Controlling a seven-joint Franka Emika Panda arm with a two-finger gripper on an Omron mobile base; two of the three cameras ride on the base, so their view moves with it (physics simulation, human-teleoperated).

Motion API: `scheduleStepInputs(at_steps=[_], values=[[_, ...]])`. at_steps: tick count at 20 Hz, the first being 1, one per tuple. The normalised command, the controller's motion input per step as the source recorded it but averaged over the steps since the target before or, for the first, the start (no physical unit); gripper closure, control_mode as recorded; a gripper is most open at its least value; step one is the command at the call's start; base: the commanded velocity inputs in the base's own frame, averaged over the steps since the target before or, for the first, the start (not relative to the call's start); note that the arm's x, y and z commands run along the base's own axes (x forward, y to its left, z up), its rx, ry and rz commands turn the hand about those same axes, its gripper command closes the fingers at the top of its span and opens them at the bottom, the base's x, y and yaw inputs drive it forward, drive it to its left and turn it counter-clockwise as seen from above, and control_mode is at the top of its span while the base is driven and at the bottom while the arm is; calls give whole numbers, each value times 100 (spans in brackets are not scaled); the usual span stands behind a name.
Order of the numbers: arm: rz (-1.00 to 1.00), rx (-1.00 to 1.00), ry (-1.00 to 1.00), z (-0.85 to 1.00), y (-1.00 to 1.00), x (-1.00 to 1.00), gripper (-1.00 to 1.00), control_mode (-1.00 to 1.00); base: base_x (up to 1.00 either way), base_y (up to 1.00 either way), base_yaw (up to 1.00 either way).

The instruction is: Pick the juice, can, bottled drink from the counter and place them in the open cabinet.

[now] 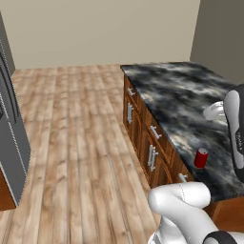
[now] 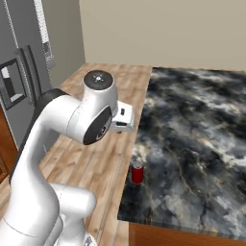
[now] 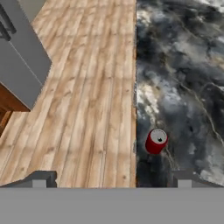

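The can (image 1: pixel 201 157) stands upright on the counter (image 1: pixel 186 95) near its floor-side edge, lower right in the left base view (lower centre in the right base view). The wooden floor (image 1: pixel 76 143) lies left of the counter.

We see a long bench (image 1: pixel 181 95) with a black and grey stone top that looks like swirly clouds. Under the top, on the side that faces the room, are brown wooden drawers (image 1: pixel 143 128) with shiny silver handles. One little red can (image 1: pixel 201 157) with a silver top stands up straight on the bench. It is close to the edge of the stone, near the end by us. The bench stands on a light brown wooden floor (image 1: pixel 76 143).
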Motion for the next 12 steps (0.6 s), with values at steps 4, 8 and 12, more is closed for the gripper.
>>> scheduleStepInputs(at_steps=[4, 8, 12], values=[[21, 0, -20, -46, -3, 9, -100, -100, 0, 0, 0], [20, 0, -21, -37, -11, 0, -100, -100, 0, 0, 0], [18, 0, -24, -17, -35, 0, -100, -100, 0, 0, 0]])
